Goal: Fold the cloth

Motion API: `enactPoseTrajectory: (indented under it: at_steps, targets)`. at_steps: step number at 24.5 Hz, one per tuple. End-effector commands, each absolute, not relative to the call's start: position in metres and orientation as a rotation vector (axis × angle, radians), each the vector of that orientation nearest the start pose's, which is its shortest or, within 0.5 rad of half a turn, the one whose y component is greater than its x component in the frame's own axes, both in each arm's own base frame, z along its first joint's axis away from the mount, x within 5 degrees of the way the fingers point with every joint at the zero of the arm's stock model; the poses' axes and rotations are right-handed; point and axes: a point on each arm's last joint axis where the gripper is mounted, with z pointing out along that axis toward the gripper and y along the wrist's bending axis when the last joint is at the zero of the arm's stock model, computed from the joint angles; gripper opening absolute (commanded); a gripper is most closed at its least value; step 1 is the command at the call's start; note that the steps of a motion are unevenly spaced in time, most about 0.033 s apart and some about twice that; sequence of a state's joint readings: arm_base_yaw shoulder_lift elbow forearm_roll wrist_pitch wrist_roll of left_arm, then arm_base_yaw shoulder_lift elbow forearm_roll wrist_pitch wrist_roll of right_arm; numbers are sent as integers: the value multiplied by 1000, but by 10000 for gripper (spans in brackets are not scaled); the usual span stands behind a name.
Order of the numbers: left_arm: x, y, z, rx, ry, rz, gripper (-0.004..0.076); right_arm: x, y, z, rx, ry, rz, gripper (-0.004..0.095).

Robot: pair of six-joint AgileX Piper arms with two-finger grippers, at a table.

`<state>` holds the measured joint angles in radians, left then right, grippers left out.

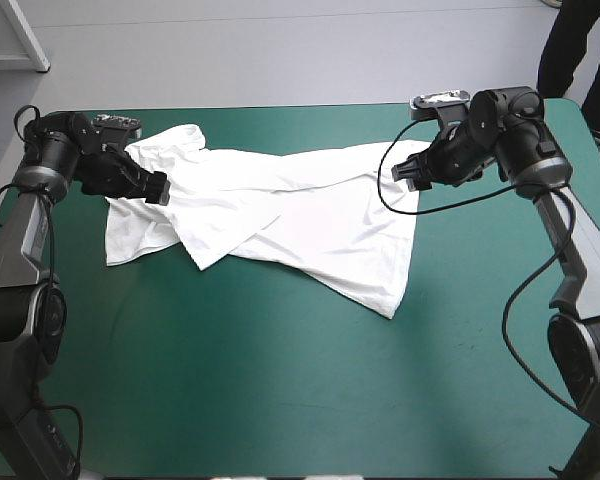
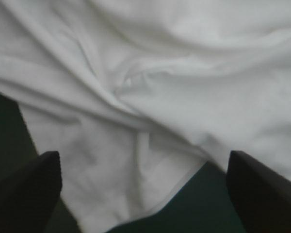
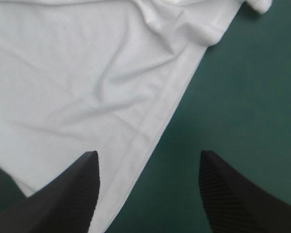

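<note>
The white T-shirt [image 1: 280, 205] lies spread and wrinkled across the far half of the teal-green table, one layer folded over near its left side. My left gripper [image 1: 158, 188] hovers at the shirt's left part, open, with rumpled T-shirt [image 2: 150, 87] ahead of and between its fingers [image 2: 31, 189]. My right gripper [image 1: 405, 172] is at the shirt's right end, open above a hemmed edge of the T-shirt [image 3: 77, 92], one finger [image 3: 70, 194] over cloth and the other over bare cover.
Bare teal-green cover [image 1: 280, 380] fills the near half of the table. The table's far edge runs just behind the shirt.
</note>
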<state>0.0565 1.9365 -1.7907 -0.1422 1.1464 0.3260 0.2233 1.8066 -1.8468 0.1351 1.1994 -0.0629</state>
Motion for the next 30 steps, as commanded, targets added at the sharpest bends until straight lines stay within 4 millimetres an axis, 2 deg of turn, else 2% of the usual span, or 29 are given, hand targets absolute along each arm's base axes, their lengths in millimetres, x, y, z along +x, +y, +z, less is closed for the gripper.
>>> enactPoseTrajectory:
  at_steps: [1, 3, 6, 10, 14, 19, 21, 24, 30]
  targets:
    - [402, 20, 332, 248, 2743, 37, 670, 351, 97, 387, -366, 2556, 324, 562]
    - [395, 23, 333, 232, 2797, 83, 669, 336, 93, 373, -372, 2614, 309, 563]
    - [392, 22, 331, 232, 2808, 72, 669, 324, 91, 357, -403, 2670, 314, 562]
    - [389, 27, 291, 231, 2870, 106, 669, 321, 90, 342, -439, 2716, 303, 563]
    - [385, 28, 246, 221, 2882, 104, 669, 322, 91, 341, -434, 2714, 316, 562]
    - [392, 28, 218, 220, 2904, 86, 619, 321, 95, 342, -447, 2706, 388, 562]
    - [394, 27, 209, 212, 2922, 64, 555, 320, 100, 343, -463, 2695, 407, 562]
    - [396, 24, 199, 188, 2944, 15, 409, 318, 113, 342, -519, 2673, 394, 562]
    - [396, 23, 196, 219, 2949, -6, 25, 324, 148, 315, -617, 2716, 350, 562]
